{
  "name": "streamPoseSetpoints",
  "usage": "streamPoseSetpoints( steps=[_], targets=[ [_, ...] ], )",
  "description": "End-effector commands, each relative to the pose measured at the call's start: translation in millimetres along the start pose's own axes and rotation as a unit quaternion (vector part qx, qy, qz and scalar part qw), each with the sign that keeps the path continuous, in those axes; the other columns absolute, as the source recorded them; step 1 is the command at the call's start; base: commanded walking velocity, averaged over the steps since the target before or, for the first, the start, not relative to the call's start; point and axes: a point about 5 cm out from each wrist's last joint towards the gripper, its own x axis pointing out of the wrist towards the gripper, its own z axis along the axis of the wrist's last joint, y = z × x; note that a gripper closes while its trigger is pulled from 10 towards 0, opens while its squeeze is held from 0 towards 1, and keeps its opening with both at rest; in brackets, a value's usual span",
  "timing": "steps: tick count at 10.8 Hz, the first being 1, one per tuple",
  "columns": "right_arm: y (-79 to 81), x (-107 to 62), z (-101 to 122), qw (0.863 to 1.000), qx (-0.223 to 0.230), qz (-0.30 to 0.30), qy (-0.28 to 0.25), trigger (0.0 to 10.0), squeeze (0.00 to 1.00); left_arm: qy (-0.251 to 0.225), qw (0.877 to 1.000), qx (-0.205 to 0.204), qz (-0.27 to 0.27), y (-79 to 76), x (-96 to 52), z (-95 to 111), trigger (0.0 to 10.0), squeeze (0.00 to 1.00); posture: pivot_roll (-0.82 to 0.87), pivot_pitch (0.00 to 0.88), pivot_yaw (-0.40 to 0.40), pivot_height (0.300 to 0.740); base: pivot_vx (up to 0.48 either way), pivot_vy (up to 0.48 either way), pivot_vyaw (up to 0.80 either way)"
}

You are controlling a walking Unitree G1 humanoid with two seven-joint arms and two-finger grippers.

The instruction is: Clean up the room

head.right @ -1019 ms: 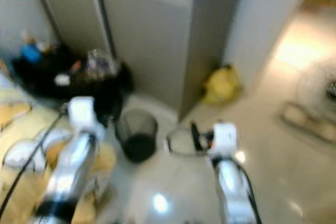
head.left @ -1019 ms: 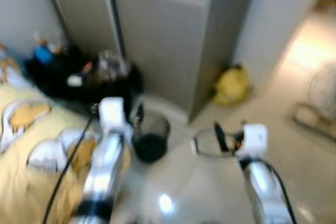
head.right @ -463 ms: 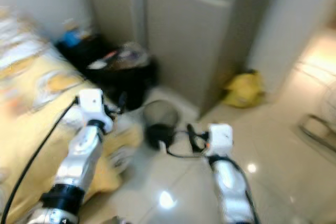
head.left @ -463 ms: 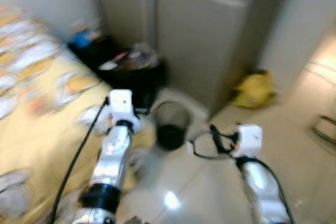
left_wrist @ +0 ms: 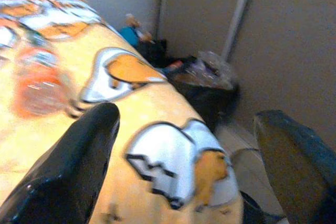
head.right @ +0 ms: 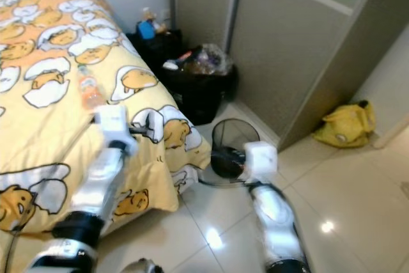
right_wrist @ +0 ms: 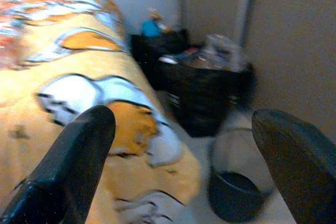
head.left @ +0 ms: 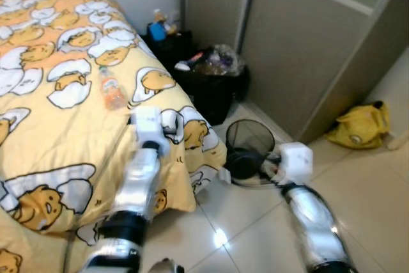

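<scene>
Left wrist: hand [left_wrist: 184,177] spread, bottle [left_wrist: 39,82] blurry.

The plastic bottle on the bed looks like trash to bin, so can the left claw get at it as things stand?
Probably yes. The bottle lies in the open on the yellow bedspread, and the left claw is open and hangs over the bed short of it, with nothing between them.

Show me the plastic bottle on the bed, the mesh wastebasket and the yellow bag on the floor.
plastic bottle [head.left: 112,91], left eye view, on its orange label.
mesh wastebasket [head.left: 250,140], left eye view, on its mesh wall.
yellow bag [head.left: 362,126], left eye view, on its middle.
</scene>
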Motion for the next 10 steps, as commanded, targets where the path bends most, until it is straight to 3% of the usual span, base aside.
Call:
streamPoseSetpoints(
  steps=[1,3,4,5,7,8,10],
  targets=[
    [-9.4,-3.0,-1,1.000,0.001,-0.014,0.002,10.0,0.13,-0.015,1.000,0.008,-0.008,-5.9,-2.4,2,10.0,0.00,-0.01,0.000,-0.013,0.740,0.000,0.000,0.59],
    [-28.9,-7.3,10,0.997,-0.030,-0.075,-0.017,10.0,0.13,-0.022,0.999,0.038,-0.006,24.0,-29.8,-14,10.0,0.00,-0.02,0.000,-0.006,0.740,0.000,0.000,0.58],
    [-35.5,-12.1,6,0.993,-0.089,-0.081,0.004,10.0,0.13,-0.023,0.997,0.076,-0.019,33.7,-47.1,-24,10.0,0.00,-0.02,0.000,0.002,0.740,0.000,0.000,0.58],
    [-38.3,-13.4,3,0.992,-0.094,-0.078,0.014,10.0,0.16,-0.011,0.996,0.089,-0.019,31.1,-49.5,-28,10.0,0.00,-0.02,0.000,0.004,0.740,0.000,0.000,0.57],
    [-34.5,-7.4,-1,0.994,-0.076,-0.074,0.026,10.0,0.23,-0.025,0.999,0.027,0.008,16.2,-25.6,-10,10.0,0.00,-0.02,0.000,0.002,0.740,0.000,-0.186,0.57],
    [-25.1,-5.6,-4,0.996,-0.060,-0.055,0.030,10.0,0.23,-0.028,0.999,0.033,-0.001,6.9,-22.0,-6,10.0,0.00,-0.02,0.000,0.004,0.740,0.000,-0.428,0.52],
    [-16.3,-4.6,-5,0.998,-0.043,-0.023,0.025,10.0,0.23,-0.017,0.999,0.046,0.001,8.1,-22.6,-8,10.0,0.00,-0.01,0.000,-0.006,0.740,0.000,-0.426,0.52]
  ],
)
